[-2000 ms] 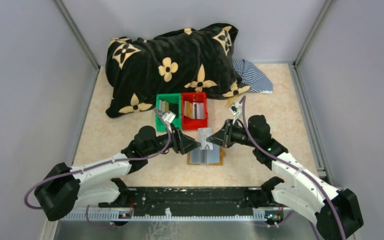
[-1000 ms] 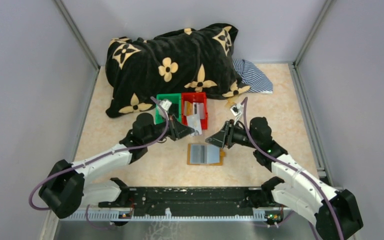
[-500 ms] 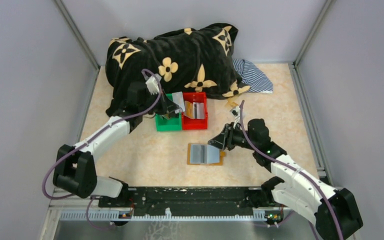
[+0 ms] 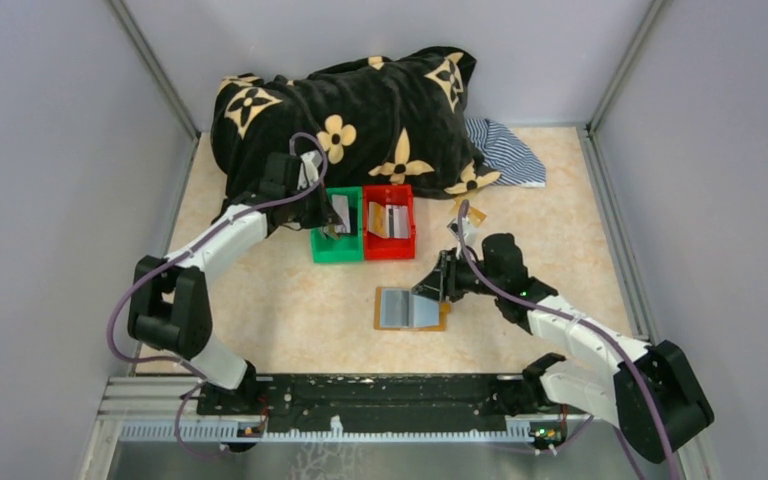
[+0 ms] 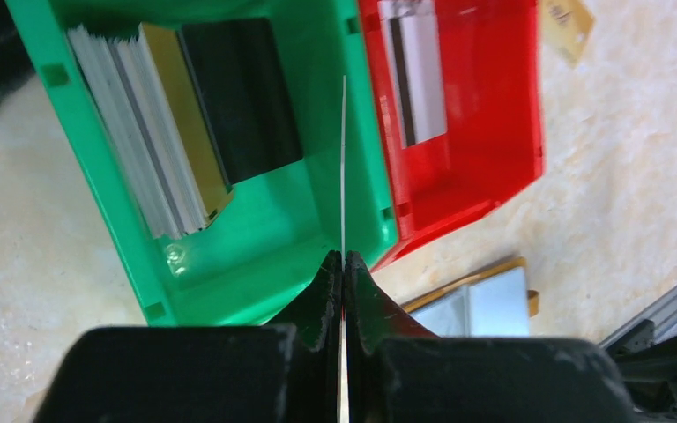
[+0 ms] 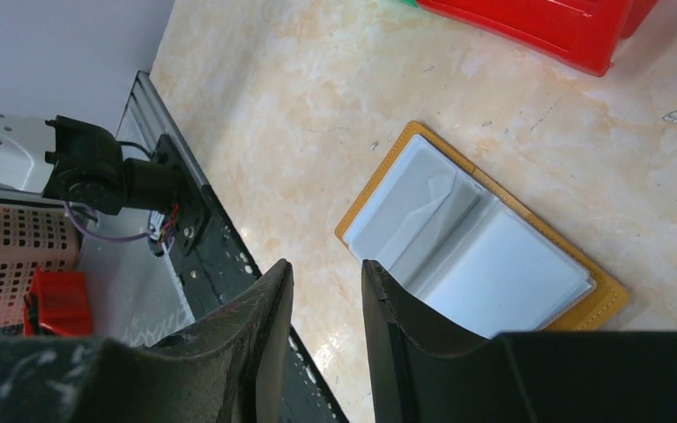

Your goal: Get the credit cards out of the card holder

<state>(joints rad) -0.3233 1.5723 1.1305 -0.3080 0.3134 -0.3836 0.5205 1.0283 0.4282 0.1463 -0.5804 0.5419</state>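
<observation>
The card holder (image 4: 412,309) lies flat and open on the bench (image 4: 280,300), near the middle and a little toward the right arm, its grey inner pockets facing up inside the tan border; from the right wrist we see no card showing in them. One card (image 5: 343,167) is out of it, pinched in the left tool (image 5: 343,260), whose fingers are pressed together on its upper edge. From the left wrist it reads as a thin upright line, edge-on, hanging over the green bin (image 4: 337,245) close to the wall that adjoins the red bin (image 4: 390,247). More cards (image 5: 150,132) stand stacked on edge at the green bin's far end, and the red bin holds a few as well. The left arm reaches far out from its base – upper link rising steeply, forearm running forward and to the right, wrist turned down over the green bin. The right arm lies lower and more folded, its forearm angling in from the right side, and the right tool (image 6: 326,273) hovers just above the holder's right edge, fingers somewhat parted with nothing between them. Behind the bins sits a black blanket (image 4: 360,110) with tan flowers, and a striped cloth (image 4: 505,150) beside it.
</observation>
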